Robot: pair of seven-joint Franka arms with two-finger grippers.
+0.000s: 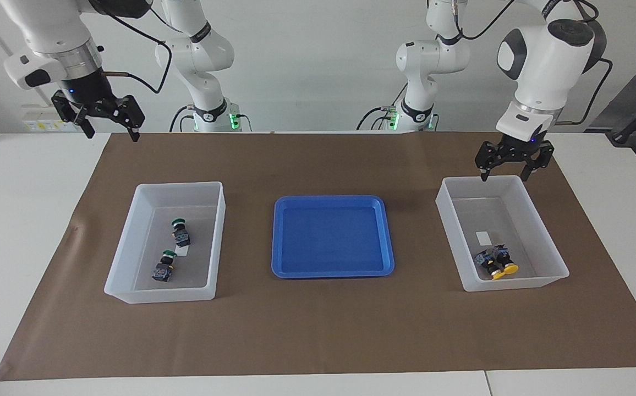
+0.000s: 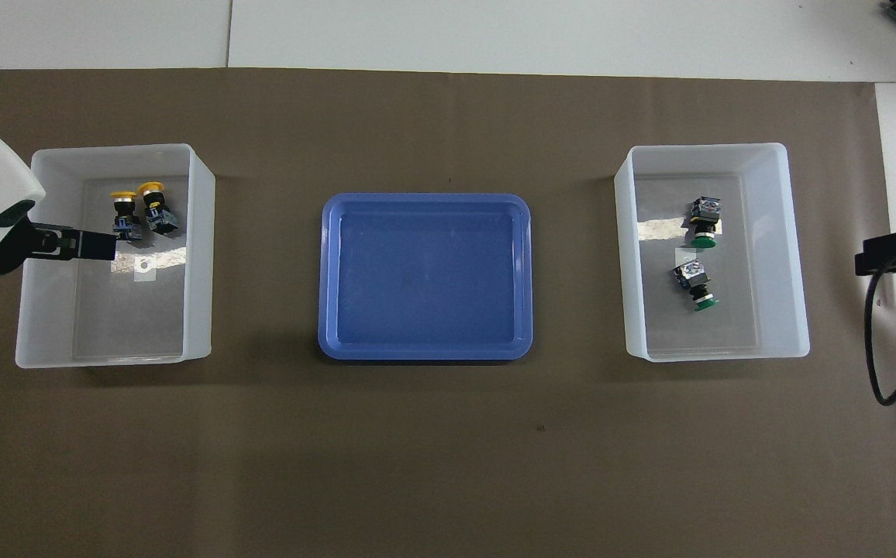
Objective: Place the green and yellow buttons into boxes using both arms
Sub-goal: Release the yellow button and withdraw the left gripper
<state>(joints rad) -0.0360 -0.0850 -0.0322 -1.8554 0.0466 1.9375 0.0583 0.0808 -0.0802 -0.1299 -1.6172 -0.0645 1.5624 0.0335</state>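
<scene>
Two yellow buttons (image 1: 497, 263) lie side by side in the box (image 1: 516, 283) at the left arm's end; they also show in the overhead view (image 2: 138, 211) in that box (image 2: 200, 256). Two green buttons (image 1: 180, 231) (image 1: 164, 267) lie apart in the box (image 1: 158, 294) at the right arm's end; the overhead view shows them too (image 2: 704, 221) (image 2: 696, 285), in that box (image 2: 797, 256). My left gripper (image 1: 504, 176) (image 2: 91, 246) is open and empty high above the yellow box. My right gripper (image 1: 113, 135) (image 2: 890, 256) is open and empty, raised near the middle of the mat's side edge.
A shallow blue tray (image 1: 332, 272) (image 2: 425, 353) with nothing in it sits on the brown mat (image 1: 318, 330) between the two boxes. White tabletop borders the mat. A black cable (image 2: 878, 349) hangs from the right arm.
</scene>
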